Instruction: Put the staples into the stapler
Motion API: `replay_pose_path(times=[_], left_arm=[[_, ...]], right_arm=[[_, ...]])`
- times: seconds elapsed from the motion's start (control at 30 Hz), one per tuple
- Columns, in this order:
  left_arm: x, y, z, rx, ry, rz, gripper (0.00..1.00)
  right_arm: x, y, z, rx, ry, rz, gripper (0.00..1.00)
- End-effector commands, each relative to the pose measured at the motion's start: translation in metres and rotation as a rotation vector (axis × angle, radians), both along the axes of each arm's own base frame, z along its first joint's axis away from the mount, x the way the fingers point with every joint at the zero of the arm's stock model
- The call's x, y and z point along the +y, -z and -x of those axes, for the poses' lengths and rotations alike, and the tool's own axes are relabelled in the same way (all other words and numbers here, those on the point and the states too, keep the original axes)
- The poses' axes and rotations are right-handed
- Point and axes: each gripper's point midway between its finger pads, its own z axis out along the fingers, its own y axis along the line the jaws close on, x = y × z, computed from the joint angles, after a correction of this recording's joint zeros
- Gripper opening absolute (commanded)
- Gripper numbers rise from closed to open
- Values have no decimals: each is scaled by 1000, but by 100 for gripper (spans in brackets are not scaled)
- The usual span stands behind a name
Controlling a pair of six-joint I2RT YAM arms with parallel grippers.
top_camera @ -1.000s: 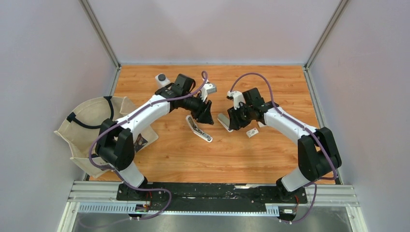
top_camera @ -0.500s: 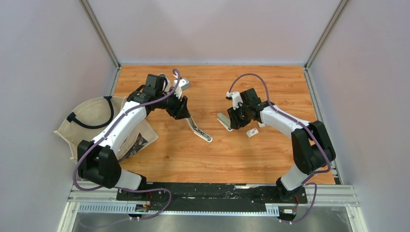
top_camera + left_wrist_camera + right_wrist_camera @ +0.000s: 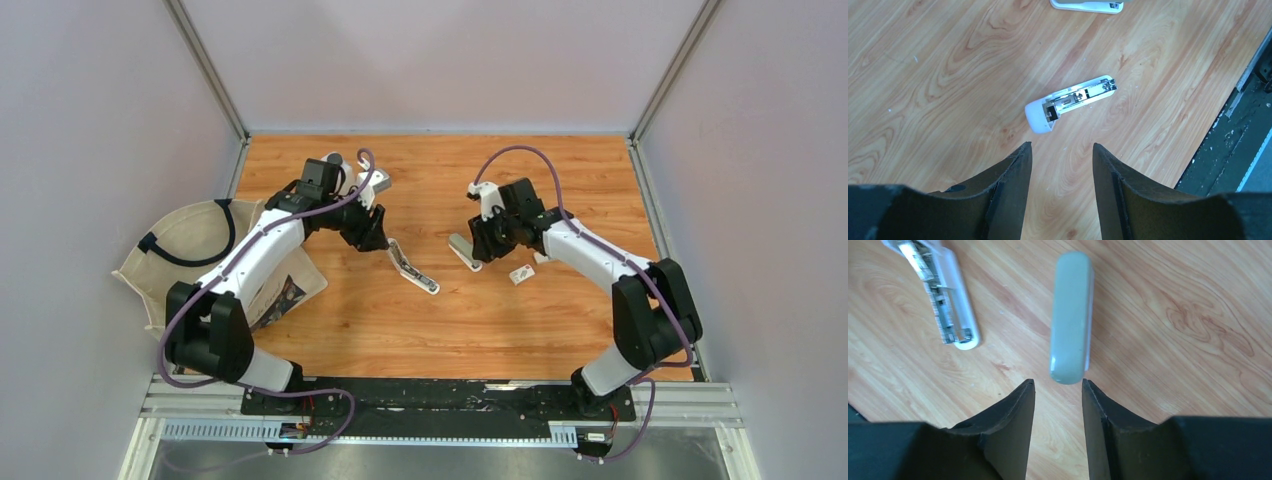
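Observation:
A white stapler (image 3: 412, 268), opened with its metal channel showing, lies mid-table; it also shows in the left wrist view (image 3: 1073, 100) and the right wrist view (image 3: 943, 300). A grey-green stapler (image 3: 461, 250) lies shut to its right, and shows in the right wrist view (image 3: 1071, 315). The staples, a tiny white box (image 3: 520, 274) and a pale piece (image 3: 540, 258), lie right of the right gripper. My left gripper (image 3: 378, 238) (image 3: 1062, 145) is open and empty, just left of the white stapler. My right gripper (image 3: 482, 245) (image 3: 1058, 382) is open and empty, just behind the grey-green stapler's end.
A beige tote bag (image 3: 190, 260) with black handles lies at the table's left edge, under the left arm. A small white and grey object (image 3: 333, 159) sits at the back left behind the left wrist. Grey walls close in the table.
My left arm has swung left and back, away from above the white stapler, and has since nearly stopped. My right gripper has shifted only slightly by the grey-green stapler.

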Motion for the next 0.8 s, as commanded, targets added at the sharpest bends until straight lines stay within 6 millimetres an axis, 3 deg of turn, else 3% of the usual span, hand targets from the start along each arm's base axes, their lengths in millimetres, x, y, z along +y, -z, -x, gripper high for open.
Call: replay_pose_path(times=[0.0,0.17,0.37,0.57,0.77], left_arm=[[-1,4,-11,-22,17,6,56],[-5,11,-15,14,12,44,56],[-8,23,-17,59,9,60,56],[-8,30,-22,69,-4,60,56],[-11,32,-24,74,-2,77,56]], right_arm=[[34,-46,9,-133,-132,-108,44],[64,-49,22,-191,-232,-137,47],[92,-16,19,-111,-247,-96,47],[110,6,19,-61,-263,-67,47],[118,9,33,-32,-302,-83,47]])
